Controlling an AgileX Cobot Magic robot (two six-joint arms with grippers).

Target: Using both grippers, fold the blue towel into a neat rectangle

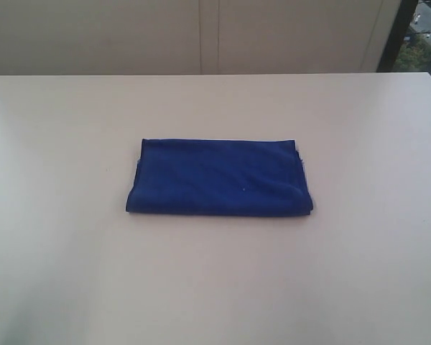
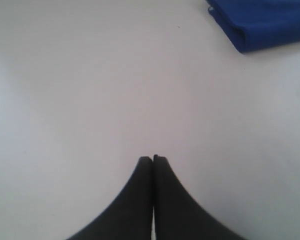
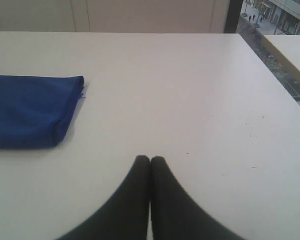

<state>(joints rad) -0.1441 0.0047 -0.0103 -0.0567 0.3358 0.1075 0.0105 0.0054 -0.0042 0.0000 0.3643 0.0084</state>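
The towel (image 1: 219, 177) lies folded into a flat blue rectangle on the middle of the table (image 1: 359, 273), its long sides running across the exterior view, with the layered edges showing at the two short ends. Neither arm appears in that view.

The left claw (image 2: 153, 159) is clenched, its two black fingers pressed together tip to tip, and it grasps nothing. It hangs over bare table. The towel is ahead of it and off to the side of the other arm, well apart from the fingertips – only one folded corner of the cloth comes into this claw's camera.

The right claw (image 3: 150, 159) is clenched in the same way and is also empty, over bare table. The towel sits ahead of it and off toward the left arm's side, well apart from the tips; one short end faces this claw, and a speck of white shows at its far corner. Farther ahead of this claw the table ends at a pale wall (image 3: 140, 15), and off to its outer side is a window (image 3: 270, 15) – a street shows through it
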